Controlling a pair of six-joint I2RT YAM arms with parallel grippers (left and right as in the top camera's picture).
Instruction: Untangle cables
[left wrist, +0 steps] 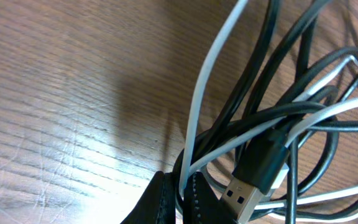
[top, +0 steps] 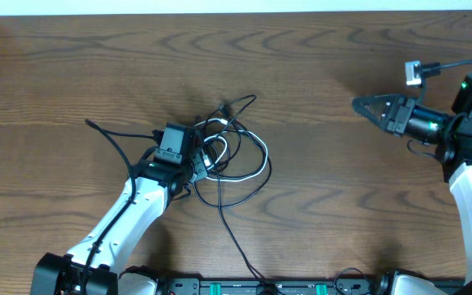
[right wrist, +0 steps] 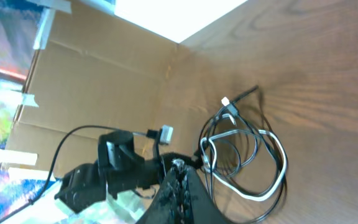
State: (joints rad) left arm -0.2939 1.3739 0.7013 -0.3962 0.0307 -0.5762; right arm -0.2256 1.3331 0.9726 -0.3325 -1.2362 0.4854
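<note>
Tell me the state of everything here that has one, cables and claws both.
Cables, tangled in one heap on the table.
USB plug, unplugged, lying in the heap.
Left claw, shut on the cables.
Right claw, shut, empty, away from the heap.

Cable heap at the centre, one arm at it

We find the cables (top: 234, 156) heaped on the table (top: 342, 205), our left gripper (top: 205, 161) at their left edge with a strand between its jaws, and our right gripper (top: 359, 105) well apart to the right.
</note>
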